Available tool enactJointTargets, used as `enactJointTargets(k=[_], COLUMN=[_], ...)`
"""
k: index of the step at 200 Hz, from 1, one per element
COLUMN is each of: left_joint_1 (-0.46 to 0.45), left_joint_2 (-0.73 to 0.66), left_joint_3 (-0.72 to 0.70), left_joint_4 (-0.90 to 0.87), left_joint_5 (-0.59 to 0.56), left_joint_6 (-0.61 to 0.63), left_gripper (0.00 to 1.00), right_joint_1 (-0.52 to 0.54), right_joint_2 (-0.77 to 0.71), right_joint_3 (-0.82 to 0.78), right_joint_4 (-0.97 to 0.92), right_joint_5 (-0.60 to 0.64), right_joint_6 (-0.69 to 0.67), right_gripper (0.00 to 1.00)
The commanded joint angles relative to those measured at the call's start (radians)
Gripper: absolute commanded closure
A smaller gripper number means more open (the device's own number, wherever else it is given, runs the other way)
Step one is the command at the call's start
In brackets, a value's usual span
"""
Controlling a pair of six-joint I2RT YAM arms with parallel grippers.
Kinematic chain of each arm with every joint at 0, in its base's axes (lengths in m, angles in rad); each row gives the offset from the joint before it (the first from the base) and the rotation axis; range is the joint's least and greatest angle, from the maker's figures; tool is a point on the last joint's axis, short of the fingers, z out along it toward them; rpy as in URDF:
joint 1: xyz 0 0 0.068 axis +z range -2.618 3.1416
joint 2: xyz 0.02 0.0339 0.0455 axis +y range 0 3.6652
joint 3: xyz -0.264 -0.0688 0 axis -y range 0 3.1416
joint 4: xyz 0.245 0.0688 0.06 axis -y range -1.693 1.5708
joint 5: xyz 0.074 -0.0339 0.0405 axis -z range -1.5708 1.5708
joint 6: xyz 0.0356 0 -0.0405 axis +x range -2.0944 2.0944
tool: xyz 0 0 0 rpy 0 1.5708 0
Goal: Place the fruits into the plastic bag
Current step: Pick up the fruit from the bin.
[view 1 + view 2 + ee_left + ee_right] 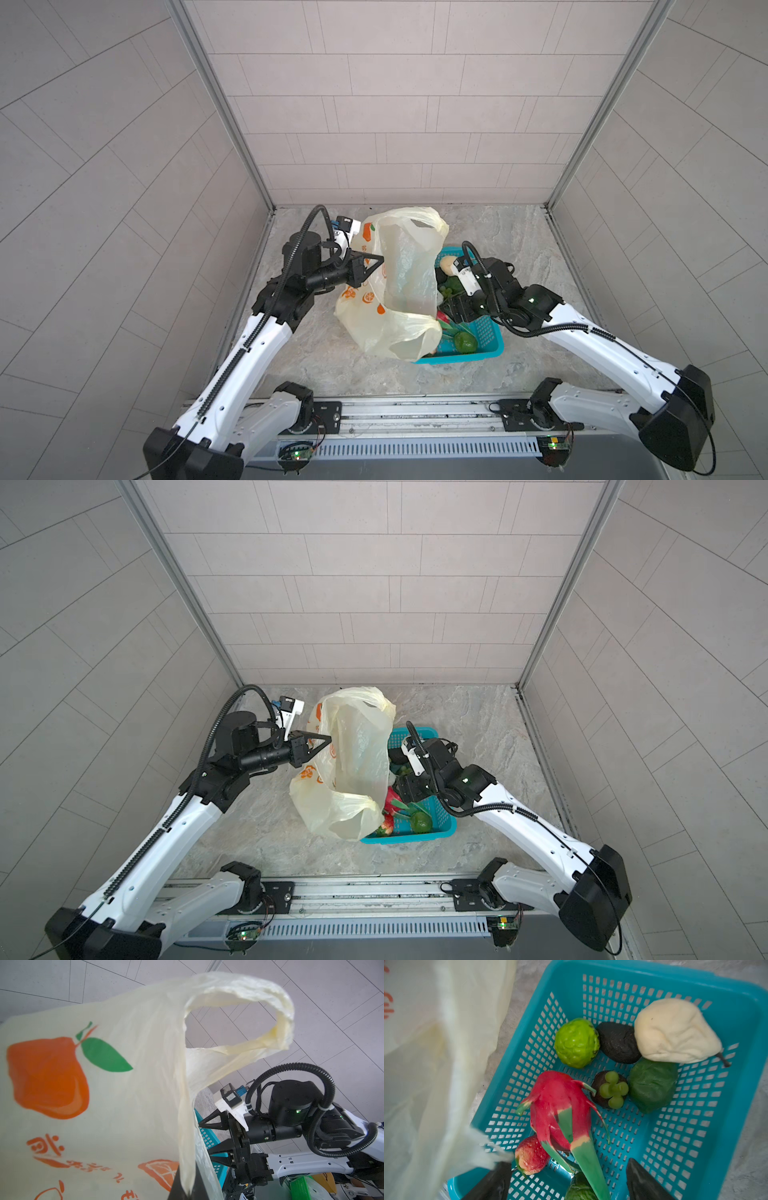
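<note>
Fruits (560, 1109) sit in your teal basket (494, 332), right of centre in both top views. Your left claw (380, 259) pinches the plastic bag (399, 270) by its rim; your right claw (565, 1164) gapes above the fruits. The bag's orange lettering (83, 1165) is unreadable.

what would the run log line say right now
left gripper: shut on plastic bag | right gripper: open over basket | fruits: in basket
</note>
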Motion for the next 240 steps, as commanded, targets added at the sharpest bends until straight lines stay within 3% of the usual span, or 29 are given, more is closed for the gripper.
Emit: enactJointTargets(k=[1,71,132,175,216,240], left_joint_1=[0.028,0.044,0.046,0.046,0.045,0.047], left_joint_2=[0.039,0.065,0.133,0.219,0.224,0.210], left_joint_3=[-0.020,-0.058,0.068,0.218,0.203,0.189], left_joint_4=[0.005,0.098,-0.074,-0.289,-0.232,-0.207], left_joint_5=[0.036,0.008,-0.079,-0.188,-0.164,-0.183], left_joint_6=[-0.003,-0.112,-0.174,-0.257,-0.433,-0.465], left_gripper=[1.00,1.00,1.00,1.00,1.00,1.00], right_joint_1=[0.003,0.029,0.059,0.060,0.060,0.061], right_joint_2=[0.023,0.051,0.058,0.143,0.252,0.266], right_joint_3=[-0.022,-0.002,-0.060,-0.084,-0.066,-0.059], right_joint_4=[0.037,-0.154,-0.228,-0.227,-0.263,-0.260], right_joint_5=[0.011,0.085,0.091,0.031,0.008,0.009], right_joint_6=[0.010,0.000,0.017,0.031,0.012,0.009], right_gripper=[0.16,0.18,0.18,0.24,0.30,0.38])
